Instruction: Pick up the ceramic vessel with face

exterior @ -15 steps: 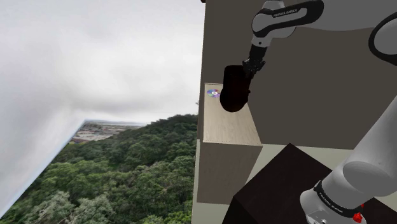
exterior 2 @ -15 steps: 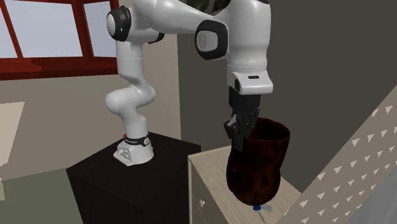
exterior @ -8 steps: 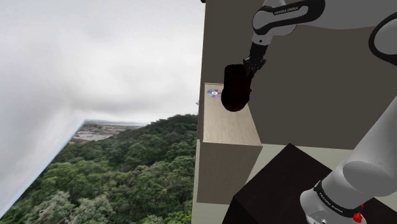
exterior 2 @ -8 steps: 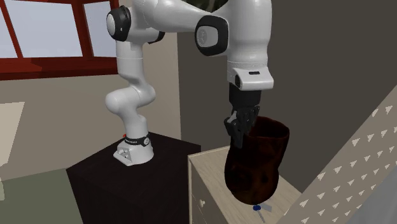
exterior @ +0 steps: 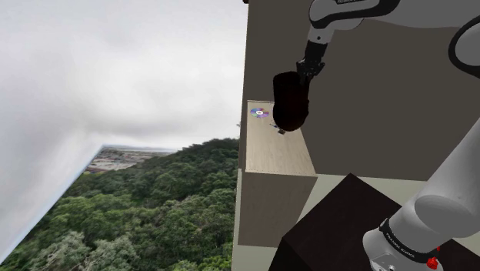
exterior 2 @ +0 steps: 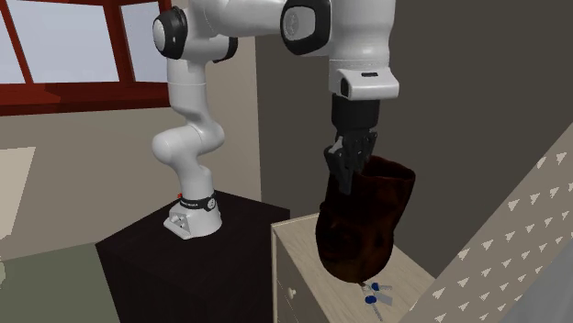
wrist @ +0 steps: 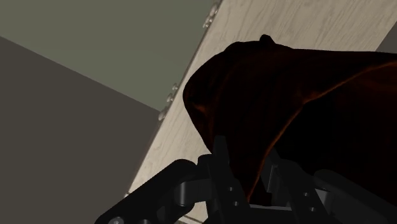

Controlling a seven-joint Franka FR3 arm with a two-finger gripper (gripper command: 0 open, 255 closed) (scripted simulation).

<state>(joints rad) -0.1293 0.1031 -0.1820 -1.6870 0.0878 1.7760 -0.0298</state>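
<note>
Pincer [exterior 2: 350, 172] pinching rim of dark brown vessel [exterior 2: 360, 228]; vessel hangs below it (above pale cabinet top [exterior: 277, 154]).

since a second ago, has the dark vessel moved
Yes. The dark vessel has risen, clasped at its rim by the fingers: in the second exterior view its base now clears the small blue item on the wooden cabinet top.
</note>
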